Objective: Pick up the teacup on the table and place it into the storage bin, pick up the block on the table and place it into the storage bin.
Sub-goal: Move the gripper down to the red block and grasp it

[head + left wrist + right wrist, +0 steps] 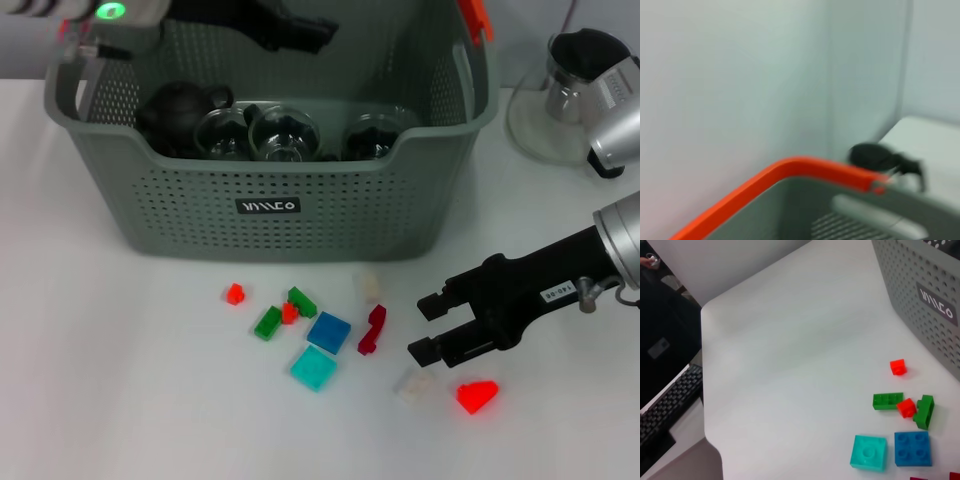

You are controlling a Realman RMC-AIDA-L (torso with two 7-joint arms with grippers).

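The grey-green storage bin (270, 205) stands at the back centre and also shows in the right wrist view (920, 300). Inside it lie glass teacups (285, 133) and a black teapot (180, 105); no teacup shows on the table. Several blocks lie in front of the bin: blue (328, 331), teal (314, 368), dark red (372, 329), clear (415, 385) and bright red (477, 396). My right gripper (428, 326) is open and empty, just right of the dark red block and above the clear one. My left gripper (290, 30) is over the bin's back.
Small red (235, 293), green (267, 322) and cream (369, 287) blocks lie close by. A glass kettle (560, 100) stands at the back right. The bin's orange handle (790, 167) crosses the lower part of the left wrist view. A keyboard (665, 395) lies beyond the table's edge.
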